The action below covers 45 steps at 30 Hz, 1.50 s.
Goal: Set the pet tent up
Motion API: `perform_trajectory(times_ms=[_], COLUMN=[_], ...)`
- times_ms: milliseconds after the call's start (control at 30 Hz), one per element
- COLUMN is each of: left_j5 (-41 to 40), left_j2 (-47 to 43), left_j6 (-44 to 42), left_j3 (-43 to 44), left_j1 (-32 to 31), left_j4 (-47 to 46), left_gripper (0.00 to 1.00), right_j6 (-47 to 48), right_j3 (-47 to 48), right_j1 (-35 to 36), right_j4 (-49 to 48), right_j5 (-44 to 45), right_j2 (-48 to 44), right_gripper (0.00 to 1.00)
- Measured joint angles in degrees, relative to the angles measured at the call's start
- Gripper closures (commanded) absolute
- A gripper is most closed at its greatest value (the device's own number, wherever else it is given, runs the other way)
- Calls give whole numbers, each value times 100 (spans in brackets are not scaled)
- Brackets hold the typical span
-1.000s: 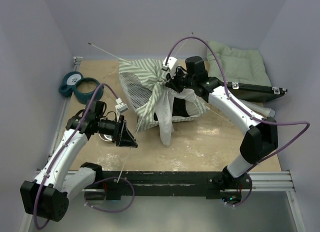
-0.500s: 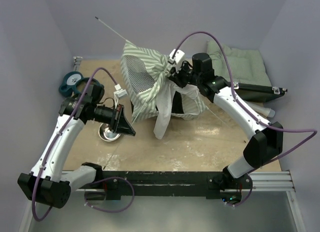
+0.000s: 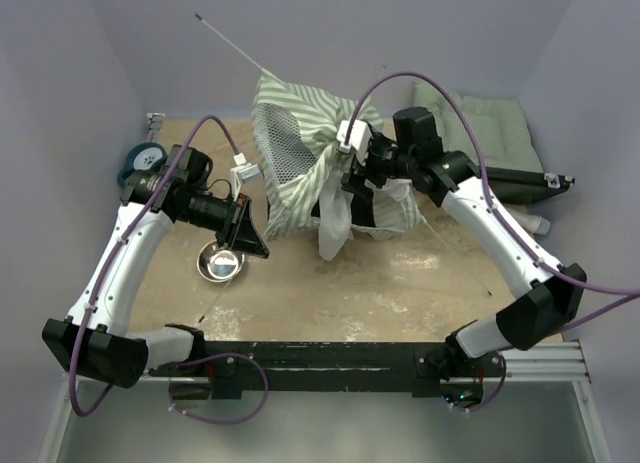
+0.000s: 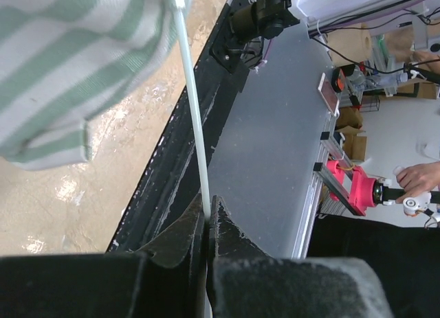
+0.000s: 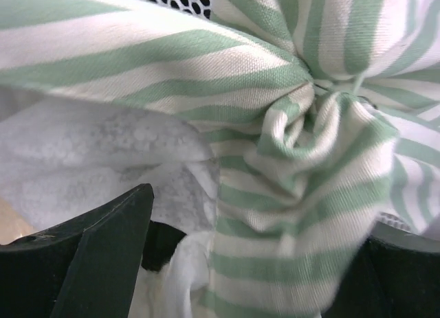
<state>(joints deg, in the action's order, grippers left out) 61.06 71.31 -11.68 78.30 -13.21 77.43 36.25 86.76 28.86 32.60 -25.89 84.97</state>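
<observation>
The pet tent [image 3: 300, 158] stands bunched in the middle of the table, green-and-white striped with a mesh panel facing left and white cloth hanging in front. A thin pole [image 3: 232, 45] sticks out of its top towards the back left. My left gripper [image 3: 250, 245] is shut on another thin white pole [image 4: 192, 112] that runs up into the striped fabric [image 4: 62, 71]. My right gripper [image 3: 350, 178] is at the gathered knot of fabric [image 5: 302, 126]; its jaws stand wide open with the cloth hanging between them [image 5: 234, 263].
A metal bowl [image 3: 220, 263] lies just below the left gripper. A teal pet dish [image 3: 145, 163] sits at the far left. A green quilted cushion [image 3: 490, 128] and a black flat object [image 3: 520, 183] lie at the back right. The black base rail [image 3: 330, 358] runs along the front.
The left gripper shut on the thin pole and moved back towards the tent. The right gripper opened and let go of the fabric knot. The tent shifted back and stands taller.
</observation>
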Motion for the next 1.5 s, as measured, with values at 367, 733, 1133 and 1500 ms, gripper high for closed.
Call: perform_trajectory(times_ms=[367,733,1133,1500], left_j5=[-114,-39,33,160], left_j2=[0,136,142,138], left_j6=[4,-7,-4,-9], left_j3=[0,33,31,31], left_j1=[0,-2,-9,-9], left_j4=[-20,-105,-282,-323], left_gripper=[100,100,100,100], right_j6=[2057,1799,1891,2166], right_j3=[-186,470,304,673], right_j1=[258,2199,2376,3018], right_j4=[1261,339,258,341], right_j5=[0,-37,516,387], right_j2=[-1130,-953,-1029,-190], right_gripper=[8,30,34,40])
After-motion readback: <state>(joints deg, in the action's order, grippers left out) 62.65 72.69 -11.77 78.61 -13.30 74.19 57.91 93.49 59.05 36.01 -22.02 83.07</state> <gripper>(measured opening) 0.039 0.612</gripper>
